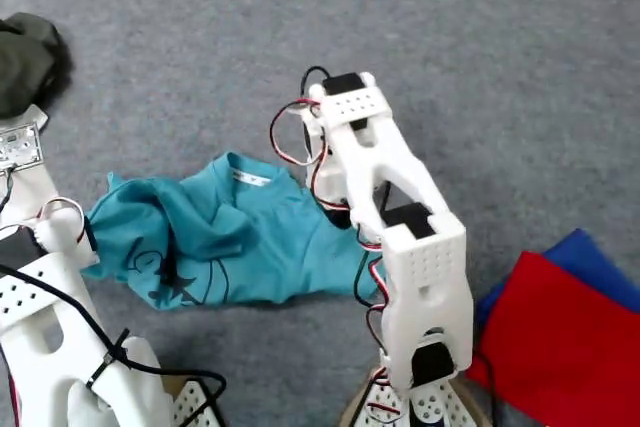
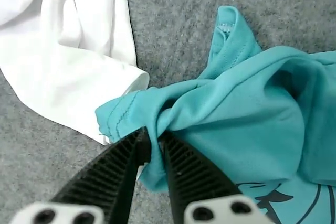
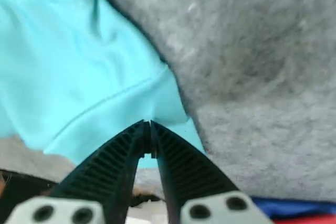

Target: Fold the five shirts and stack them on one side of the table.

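**A:** What are they working on?

**B:** A grey felt table [image 1: 500, 67]. The teal shirt [image 1: 250, 237] lies crumpled in the middle of it, between the two arms.

**A:** And the left gripper?

**B:** The left gripper [image 2: 155, 145] has its jaws pressed nearly together on a bunched fold of the teal shirt, close to a sleeve hem. Cloth fills the thin gap between them.

**A:** The right one?

**B:** The right gripper [image 3: 148, 129] is down at the shirt's other edge, with its jaws closed to a sliver. It looks to be nipping the hem, though the tips hide the exact contact.

**A:** Any other shirts?

**B:** A white shirt [image 2: 68, 51] lies beside the pinched sleeve, and the teal cloth overlaps its cuff. A red shirt [image 1: 560, 337] sits on a blue shirt [image 1: 590, 257] at the near right. A dark shirt [image 1: 25, 57] is heaped at the far left.
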